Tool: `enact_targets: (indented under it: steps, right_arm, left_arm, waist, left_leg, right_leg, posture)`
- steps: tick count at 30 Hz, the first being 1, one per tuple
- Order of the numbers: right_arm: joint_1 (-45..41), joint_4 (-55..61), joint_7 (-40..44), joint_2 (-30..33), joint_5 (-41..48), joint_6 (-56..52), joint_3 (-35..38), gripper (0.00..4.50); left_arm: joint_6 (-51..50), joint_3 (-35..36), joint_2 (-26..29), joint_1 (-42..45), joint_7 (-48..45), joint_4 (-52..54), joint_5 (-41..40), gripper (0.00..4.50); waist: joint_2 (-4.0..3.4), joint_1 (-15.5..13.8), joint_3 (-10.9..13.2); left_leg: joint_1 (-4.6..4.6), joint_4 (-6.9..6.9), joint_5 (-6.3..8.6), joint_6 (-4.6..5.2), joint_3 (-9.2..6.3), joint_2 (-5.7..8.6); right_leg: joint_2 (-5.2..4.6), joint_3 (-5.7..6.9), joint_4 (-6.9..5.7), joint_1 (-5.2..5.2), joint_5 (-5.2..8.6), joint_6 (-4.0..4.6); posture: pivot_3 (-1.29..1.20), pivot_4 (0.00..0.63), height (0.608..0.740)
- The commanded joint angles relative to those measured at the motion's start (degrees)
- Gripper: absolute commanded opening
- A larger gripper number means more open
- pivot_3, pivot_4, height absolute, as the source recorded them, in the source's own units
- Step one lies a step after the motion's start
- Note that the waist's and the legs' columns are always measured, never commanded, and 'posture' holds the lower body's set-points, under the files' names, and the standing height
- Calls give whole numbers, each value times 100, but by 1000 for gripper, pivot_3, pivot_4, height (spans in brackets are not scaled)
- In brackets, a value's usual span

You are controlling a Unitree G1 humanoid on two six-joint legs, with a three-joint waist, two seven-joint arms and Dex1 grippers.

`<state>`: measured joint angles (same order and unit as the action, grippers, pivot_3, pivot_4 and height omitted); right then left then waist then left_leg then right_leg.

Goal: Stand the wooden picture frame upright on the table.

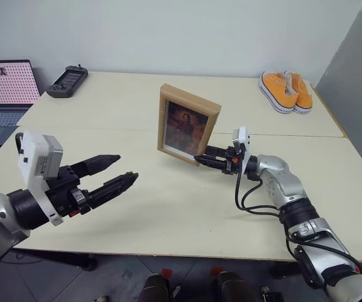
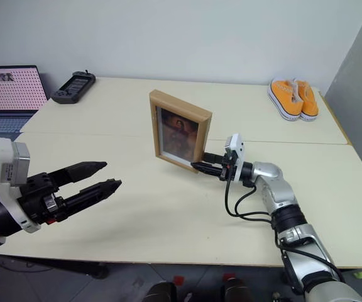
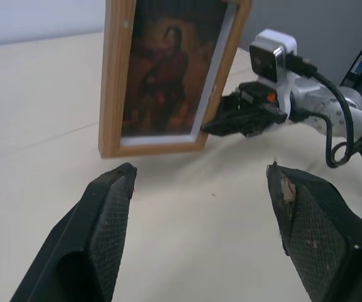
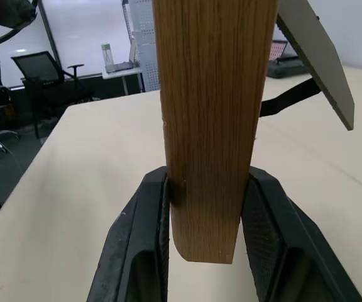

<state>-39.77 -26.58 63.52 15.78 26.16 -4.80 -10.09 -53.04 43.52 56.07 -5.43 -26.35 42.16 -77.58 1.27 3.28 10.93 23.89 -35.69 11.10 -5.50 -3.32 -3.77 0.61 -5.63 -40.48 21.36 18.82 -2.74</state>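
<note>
One pincer alone has the wooden picture frame (image 1: 188,125): the right pincer (image 1: 208,159) is clamped on the frame's lower corner, on the side nearer the right arm, its two black fingers pressing the front and back faces of the side rail, as the right wrist view shows plainly. The frame is held in the air near the middle of the surface (image 1: 168,207), just on the robot's side of the seam, with its long axis running up and down and its picture face turned toward the robot. It looks slightly tilted, and its bottom edge is clear of the surface. Behind the frame, in the right wrist view, the grey easel stand (image 4: 316,60) is folded out and angles away from the back. The left pincer (image 1: 109,173) hovers well to the left of the frame and nearer the robot, its fingers spread wide apart and holding nothing, pointing roughly toward the frame's front. Judging from this, the coming move belongs to the right arm, which is touching the frame while the left is well apart: the frame's side rail is already clamped between the right pincer's fingers, so easing it level until the bottom edge and easel both bear weight, then letting go, seems all that remains.
</note>
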Motion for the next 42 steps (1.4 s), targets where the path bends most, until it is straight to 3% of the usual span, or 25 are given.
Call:
enact_targets:
  steps: [1, 14, 42]
  right_arm:
    - [138, 211, -35, -166, -70, -36, 106, 1364]
    - [527, 13, -321, -553, -249, -304, 234, 1364]
    - [706, -65, -572, -446, -757, -271, 339, 1364]
  left_arm:
    - [150, 70, 171, 126, 2, -58, -134, 3544]
    - [115, 113, 389, 188, 84, -178, -389, 3544]
    - [191, -296, 477, 578, 75, -450, -327, 3544]
  waist:
    - [0, 1, 0]
    - [-1, 2, 1]
    - [0, -8, 1]
  left_leg:
    - [0, 1, 0, 0, 2, 0]
    - [2, 7, 0, -1, 7, -3]
    - [0, 34, 0, -2, 9, -3]
  right_leg:
    - [0, -2, 0, 1, 0, 0]
    - [2, -5, 6, 5, 1, -1]
    - [2, -6, 36, 3, 4, -7]
  posture:
    - [0, 150, 740]
    - [0, 150, 740]
    - [0, 150, 740]
